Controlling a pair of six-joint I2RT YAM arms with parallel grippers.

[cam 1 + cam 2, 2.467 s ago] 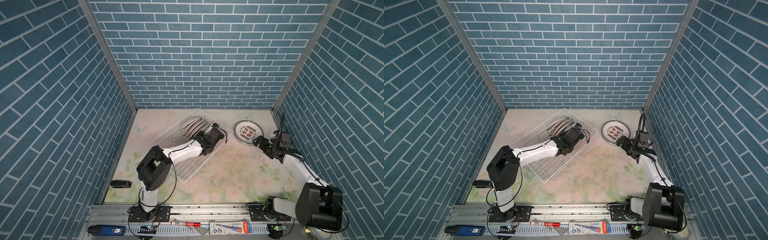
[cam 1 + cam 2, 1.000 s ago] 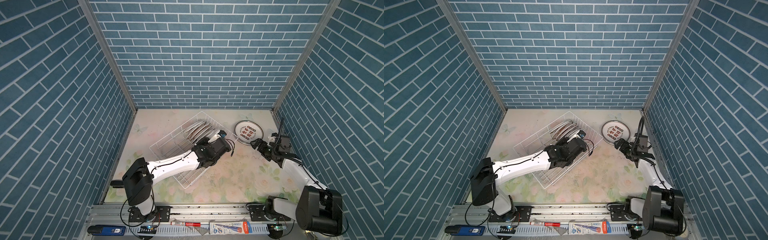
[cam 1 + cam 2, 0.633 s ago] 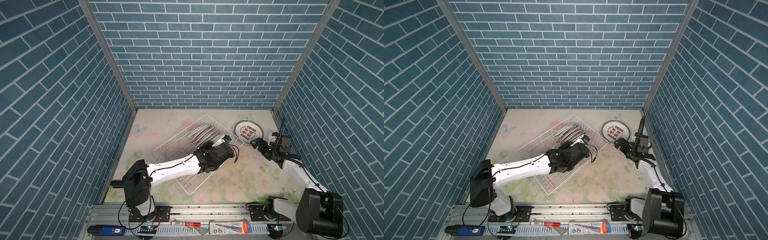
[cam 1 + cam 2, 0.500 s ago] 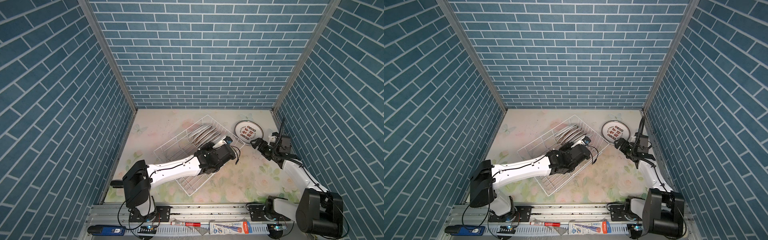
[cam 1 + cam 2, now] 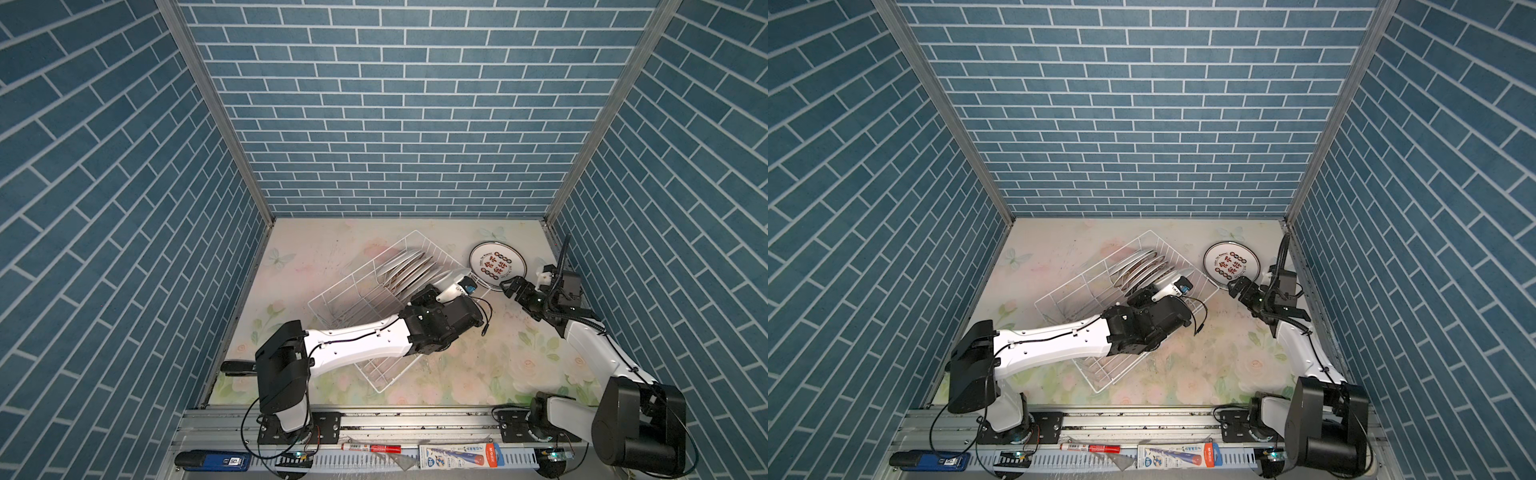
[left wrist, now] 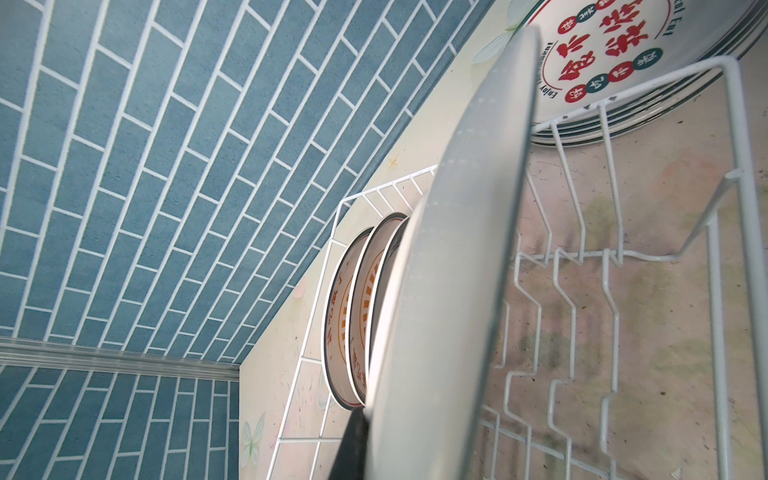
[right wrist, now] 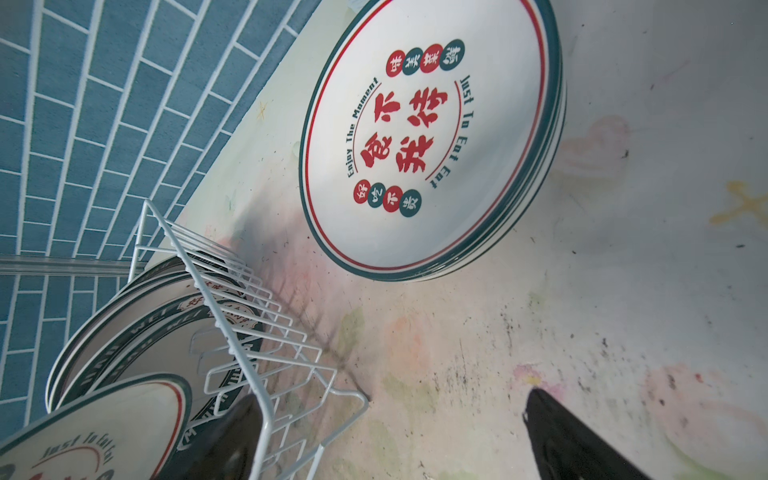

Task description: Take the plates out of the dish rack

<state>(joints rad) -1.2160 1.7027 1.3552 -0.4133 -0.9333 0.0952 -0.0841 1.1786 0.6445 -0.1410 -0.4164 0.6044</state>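
The left hand pinches one plate by its rim, on edge over a corner of the dish rack, the right hand wide open and empty: the thin grip may slip, or the plate snag a wire.

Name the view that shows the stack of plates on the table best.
Right wrist view: the stack of plates shows almost its whole top face, legible lettering and layered rims. Both top views show it only small. The left wrist view shows only part, cut by the frame, the held plate and dish rack wire.
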